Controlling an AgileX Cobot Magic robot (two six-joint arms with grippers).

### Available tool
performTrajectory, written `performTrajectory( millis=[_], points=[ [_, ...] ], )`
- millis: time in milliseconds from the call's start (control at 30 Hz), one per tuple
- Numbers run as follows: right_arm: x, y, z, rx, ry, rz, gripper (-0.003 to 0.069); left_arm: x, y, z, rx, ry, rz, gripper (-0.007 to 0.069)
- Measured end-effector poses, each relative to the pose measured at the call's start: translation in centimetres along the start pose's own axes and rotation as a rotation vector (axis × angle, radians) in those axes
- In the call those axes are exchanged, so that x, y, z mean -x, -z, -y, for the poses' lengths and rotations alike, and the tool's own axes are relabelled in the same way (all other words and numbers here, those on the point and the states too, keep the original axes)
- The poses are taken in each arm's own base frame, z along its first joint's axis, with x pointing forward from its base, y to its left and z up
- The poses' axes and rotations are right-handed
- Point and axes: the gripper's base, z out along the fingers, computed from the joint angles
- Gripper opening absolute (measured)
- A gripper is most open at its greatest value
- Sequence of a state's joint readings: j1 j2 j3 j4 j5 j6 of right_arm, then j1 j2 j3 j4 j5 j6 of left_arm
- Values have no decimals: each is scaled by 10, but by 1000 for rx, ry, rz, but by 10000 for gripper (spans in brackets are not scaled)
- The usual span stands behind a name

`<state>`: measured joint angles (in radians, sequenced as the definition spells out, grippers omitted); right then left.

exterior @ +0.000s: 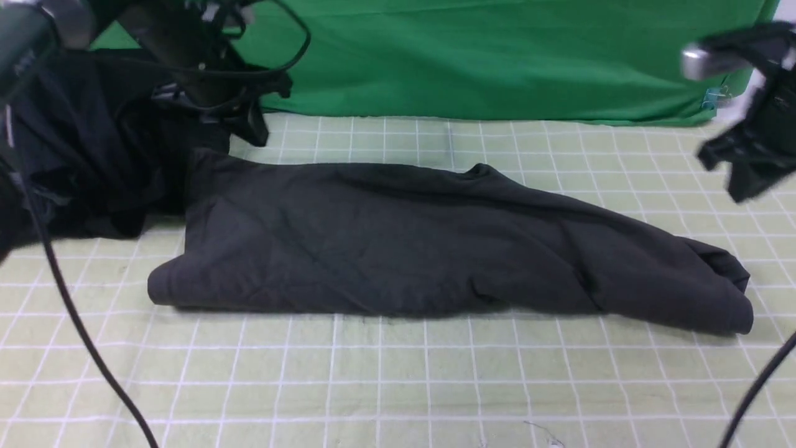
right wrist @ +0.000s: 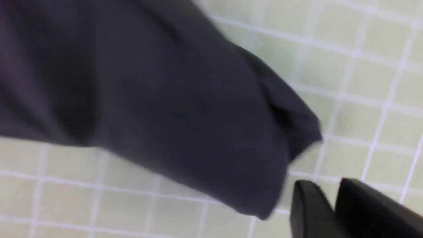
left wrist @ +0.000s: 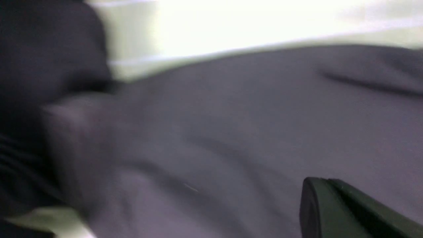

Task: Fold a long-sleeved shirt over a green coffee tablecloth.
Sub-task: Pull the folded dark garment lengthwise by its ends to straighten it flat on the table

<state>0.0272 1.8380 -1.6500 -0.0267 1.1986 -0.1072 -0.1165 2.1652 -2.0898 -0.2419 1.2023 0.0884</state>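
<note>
The long-sleeved shirt lies as a long charcoal band across the green coffee tablecloth, its print hidden. My left gripper hangs over the shirt's far left corner. In the left wrist view its jaws are pressed together above the grey fabric, with nothing between them. My right gripper is blurred, raised beyond the shirt's right end. The right wrist view shows its fingertips slightly apart and empty, over the grid cloth beside the shirt's end.
A blacker bundle of clothes sits at the left, touching the shirt's left edge. A plain bright green cloth hangs along the back. Black cables cross the front left, and another cable the front right.
</note>
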Motion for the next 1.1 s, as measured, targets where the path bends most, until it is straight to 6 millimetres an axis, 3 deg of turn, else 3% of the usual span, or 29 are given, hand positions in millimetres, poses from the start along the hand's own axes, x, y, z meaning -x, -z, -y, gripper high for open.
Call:
performTrajectory(
  millis=[167,200,233,367,500,600,667,767,833,867,933,1100],
  points=[
    [0,-24,18,64,-42,-46,328,-27,-10,26,-13,-44,-88,-4],
    [2,-39,18,80,-37,-71,381,-41,-26,30,-3,-57,-131,-4],
    [2,-39,18,82,-35,-69,381,-42,-28,30,-1,-59,-136,-4],
    [4,-81,15,135,-40,-150,412,-75,-73,21,62,-69,-213,-4],
    [4,-105,12,166,-44,-187,415,-85,-88,14,94,-67,-219,-4],
    [5,-119,12,165,-48,-189,412,-85,-88,14,107,-70,-212,-3],
    [5,-126,12,165,-43,-191,389,-85,-89,14,117,-74,-211,-3],
    [5,-132,12,168,-18,-188,297,-85,-88,14,127,-84,-209,-3],
    [6,-134,12,173,20,-188,125,-85,-88,14,131,-87,-208,-3],
    [6,-133,13,173,25,-183,76,-85,-88,13,132,-87,-208,-3],
    [11,-129,15,160,33,-165,36,-85,-88,13,133,-87,-208,-3],
    [26,-108,29,110,38,-99,31,-85,-88,13,133,-87,-209,-3]
  ],
)
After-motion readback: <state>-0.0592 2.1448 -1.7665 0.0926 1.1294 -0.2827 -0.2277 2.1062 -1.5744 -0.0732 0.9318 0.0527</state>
